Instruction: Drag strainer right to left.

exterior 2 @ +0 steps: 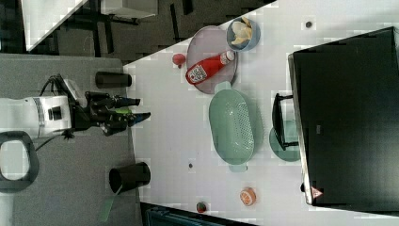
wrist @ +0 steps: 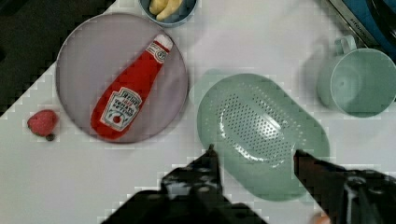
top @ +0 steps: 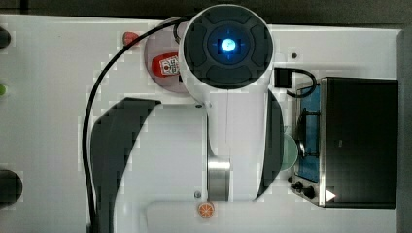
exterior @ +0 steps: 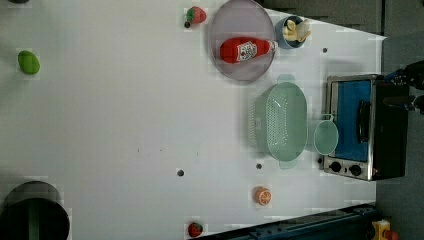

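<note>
Mint strainer [exterior: 280,121] sits right of centre in the left view; gripper [wrist: 254,161] moves fast, high up, fingers apart.

A white table [exterior: 110,125] under even, bright light, with dark grey floor [exterior 2: 61,197] beyond its edges. In the left view, a black toaster oven [exterior: 385,130] sits at three o'clock, and a dark rail [exterior: 300,227] borders the table at six o'clock.

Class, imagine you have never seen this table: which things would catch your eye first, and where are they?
The red ketchup bottle lying on the round grey-purple plate stands out. Just beside the plate sits the pale mint strainer, with a mint cup between it and the small oven.
</note>
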`<move>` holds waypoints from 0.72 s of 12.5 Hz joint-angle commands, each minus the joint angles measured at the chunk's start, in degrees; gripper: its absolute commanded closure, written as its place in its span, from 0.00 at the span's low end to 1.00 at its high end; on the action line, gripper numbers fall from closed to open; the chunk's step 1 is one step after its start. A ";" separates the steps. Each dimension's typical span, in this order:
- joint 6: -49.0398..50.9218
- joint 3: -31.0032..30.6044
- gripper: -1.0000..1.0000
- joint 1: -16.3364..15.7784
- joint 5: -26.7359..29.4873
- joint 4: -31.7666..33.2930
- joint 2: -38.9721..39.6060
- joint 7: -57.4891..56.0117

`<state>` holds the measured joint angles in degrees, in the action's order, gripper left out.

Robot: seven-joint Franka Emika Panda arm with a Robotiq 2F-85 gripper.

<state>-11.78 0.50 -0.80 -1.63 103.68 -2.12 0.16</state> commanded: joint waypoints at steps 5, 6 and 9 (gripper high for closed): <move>7.83 2.15 0.00 2.28 -1.39 20.90 -27.11 1.69; 6.97 2.11 0.00 2.28 -1.37 21.50 -26.07 1.73; -1.05 2.03 0.00 2.23 -1.36 25.73 -20.80 5.13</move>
<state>-13.79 2.47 1.85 -2.19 124.44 -29.38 1.90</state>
